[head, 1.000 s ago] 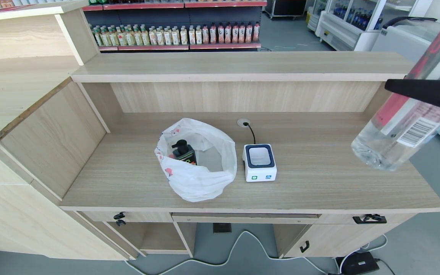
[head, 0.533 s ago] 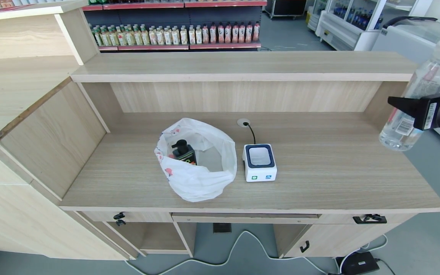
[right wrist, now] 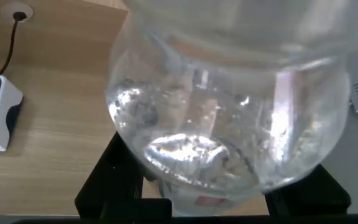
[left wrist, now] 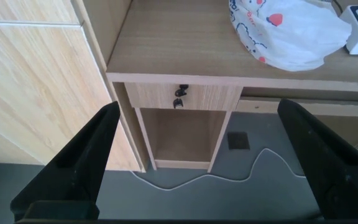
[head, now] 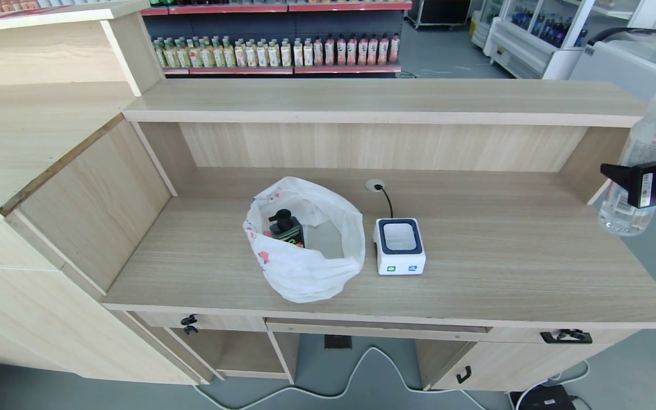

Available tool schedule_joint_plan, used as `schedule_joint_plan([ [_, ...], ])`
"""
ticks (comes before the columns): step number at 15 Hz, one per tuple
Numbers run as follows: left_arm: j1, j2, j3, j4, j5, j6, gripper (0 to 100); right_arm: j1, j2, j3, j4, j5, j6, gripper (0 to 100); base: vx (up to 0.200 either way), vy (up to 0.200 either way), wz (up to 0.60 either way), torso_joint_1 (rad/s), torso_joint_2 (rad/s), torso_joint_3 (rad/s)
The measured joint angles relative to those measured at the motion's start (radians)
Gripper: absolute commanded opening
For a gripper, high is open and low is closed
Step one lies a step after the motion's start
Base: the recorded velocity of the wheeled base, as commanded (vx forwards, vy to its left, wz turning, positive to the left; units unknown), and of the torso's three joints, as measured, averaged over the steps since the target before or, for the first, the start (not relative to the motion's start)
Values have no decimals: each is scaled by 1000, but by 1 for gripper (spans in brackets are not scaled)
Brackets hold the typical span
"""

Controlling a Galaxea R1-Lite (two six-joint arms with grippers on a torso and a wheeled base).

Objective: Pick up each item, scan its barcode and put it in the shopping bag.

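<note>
So the right gripper (head: 627, 179) is clamping the clear water bottle (head: 644, 136) around its middle, fingers pressing tight on either side. The bottle is hanging tilted, its base poking out below the fingers and its neck running up past them. It's hovering off the right end of the counter (head: 504, 267), not touching the wood. From that gripper, the scanner (head: 399, 246) is sitting well off to its left, and the shopping bag (head: 305, 250) is lying just beyond the scanner, with a dark pump bottle (head: 287, 228) standing inside.

The left gripper (left wrist: 197, 168) is hanging wide open with nothing in it, in front of the counter; the bag is sitting up ahead of it on the counter top.

The bottle's cap end is getting cut off at the frame edge behind the arm. The far finger is hiding behind the bottle. I can't make out the label. From the right wrist, the bottle's upper end is blocking part of the fingers (right wrist: 104, 180).
</note>
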Motion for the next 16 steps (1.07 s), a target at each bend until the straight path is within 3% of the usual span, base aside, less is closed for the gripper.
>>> schedule_joint_plan([
  [4,-1,0,0,0,1,0,100,0,40,4,-58,15,-53,0,0,0,600,1,2,2],
  [6,0,0,0,0,1,0,100,0,82,8,-171,89,-128,0,0,0,600,2,-2,2],
  [11,1,0,0,0,0,0,100,-23,260,3,-435,297,-289,0,0,0,0,0,0,0],
  [16,0,0,0,0,0,0,100,-40,465,-49,-668,391,-342,0,0,0,0,0,0,0],
])
